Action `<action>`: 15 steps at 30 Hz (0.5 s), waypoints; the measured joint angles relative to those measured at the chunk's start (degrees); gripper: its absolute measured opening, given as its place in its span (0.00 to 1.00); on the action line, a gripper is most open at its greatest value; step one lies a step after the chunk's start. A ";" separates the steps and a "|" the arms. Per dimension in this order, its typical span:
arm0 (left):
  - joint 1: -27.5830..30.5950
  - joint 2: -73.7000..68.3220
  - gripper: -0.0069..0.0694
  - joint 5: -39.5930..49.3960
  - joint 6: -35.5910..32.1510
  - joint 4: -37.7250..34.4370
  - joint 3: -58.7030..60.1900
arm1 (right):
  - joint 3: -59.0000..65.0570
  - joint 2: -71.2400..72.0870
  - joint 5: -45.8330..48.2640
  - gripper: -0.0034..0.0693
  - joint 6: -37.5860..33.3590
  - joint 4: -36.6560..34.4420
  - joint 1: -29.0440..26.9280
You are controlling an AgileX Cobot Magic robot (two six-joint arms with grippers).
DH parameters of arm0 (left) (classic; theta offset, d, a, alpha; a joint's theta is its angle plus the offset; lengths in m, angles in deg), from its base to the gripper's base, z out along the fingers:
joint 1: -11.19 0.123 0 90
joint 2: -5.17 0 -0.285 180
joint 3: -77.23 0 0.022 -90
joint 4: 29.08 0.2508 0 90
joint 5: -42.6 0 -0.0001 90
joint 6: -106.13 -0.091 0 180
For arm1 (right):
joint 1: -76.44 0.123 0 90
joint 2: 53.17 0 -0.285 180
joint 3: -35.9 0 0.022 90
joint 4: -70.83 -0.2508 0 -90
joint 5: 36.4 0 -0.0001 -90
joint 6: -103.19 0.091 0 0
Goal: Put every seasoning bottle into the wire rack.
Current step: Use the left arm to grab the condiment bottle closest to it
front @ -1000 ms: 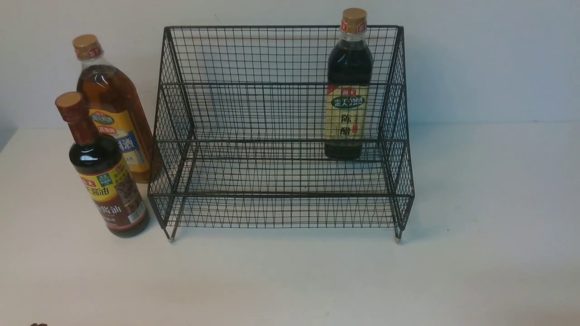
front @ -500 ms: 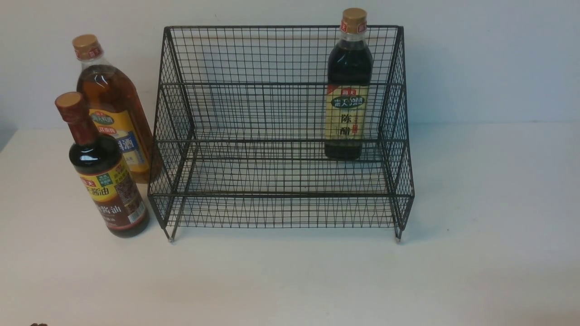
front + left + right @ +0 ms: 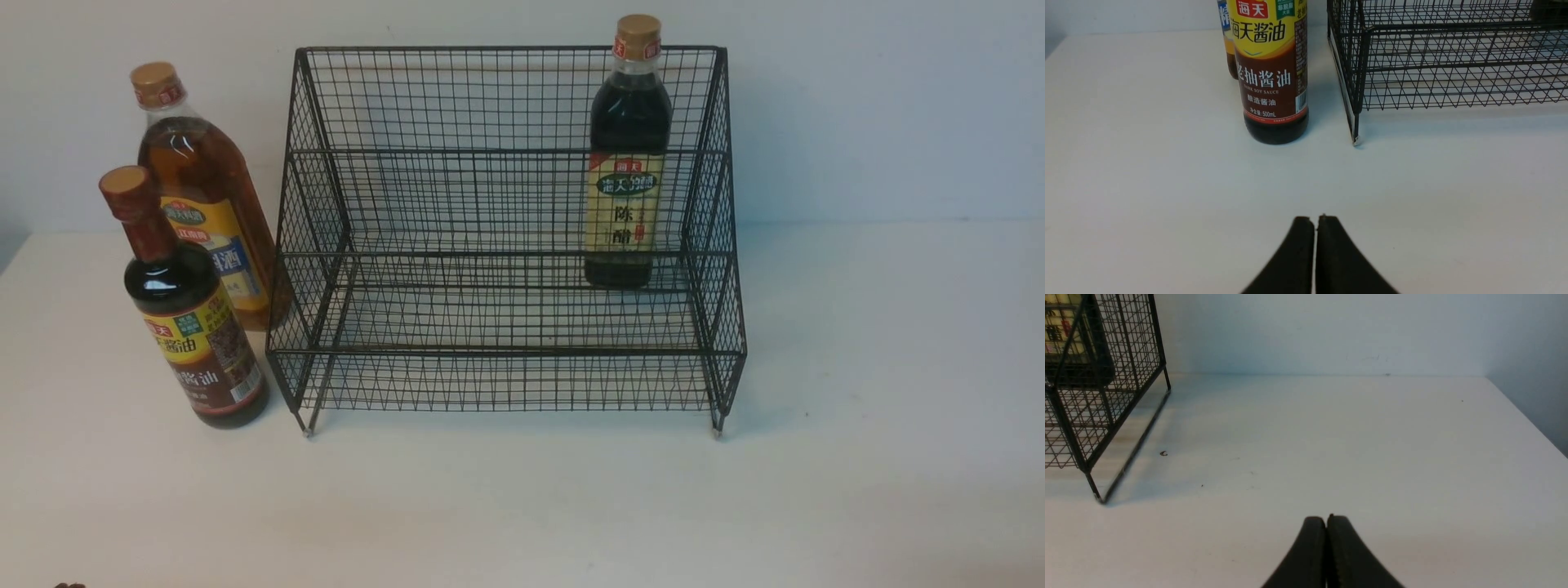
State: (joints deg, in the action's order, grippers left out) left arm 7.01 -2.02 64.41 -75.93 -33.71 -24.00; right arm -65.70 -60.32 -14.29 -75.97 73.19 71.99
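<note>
Left fingers [image 3: 1298, 253] clenched, empty, over bare tabletop [image 3: 857, 367]. Red-necked bottle [image 3: 192, 327] upright on the tabletop just left of the wire rack [image 3: 506, 376]; amber bottle [image 3: 208, 196] behind it, close to the rack's left side — both outside. Squarish dark bottle [image 3: 627, 163] upright inside, rear tier, right end. Right fingers [image 3: 1347, 555] clenched, empty, right of the rack

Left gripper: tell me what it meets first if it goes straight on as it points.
Probably the dark soy sauce bottle, clipped on its rack-side edge. The line runs close to the narrow gap between it and the wire rack.
</note>
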 joint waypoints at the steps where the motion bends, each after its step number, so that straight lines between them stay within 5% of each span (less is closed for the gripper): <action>1: 0.00 0.00 0.08 0.00 0.00 0.00 0.00 | 0.00 0.00 0.00 0.03 0.00 0.00 0.00; 6: 0.00 0.00 0.08 -2.56 0.36 -1.26 0.16 | 0.00 0.00 0.00 0.03 0.00 0.00 0.00; 11: 0.00 0.00 0.08 -17.49 1.33 -7.85 0.16 | 0.00 0.00 0.00 0.03 0.00 0.00 0.00; 15: 0.00 0.00 0.08 -37.61 1.38 -9.83 0.16 | 0.00 0.00 0.00 0.03 0.00 0.00 0.00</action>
State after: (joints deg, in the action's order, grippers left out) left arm 7.01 -2.02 26.79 -74.55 -43.54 -23.84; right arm -65.70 -60.32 -14.29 -75.97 73.19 71.99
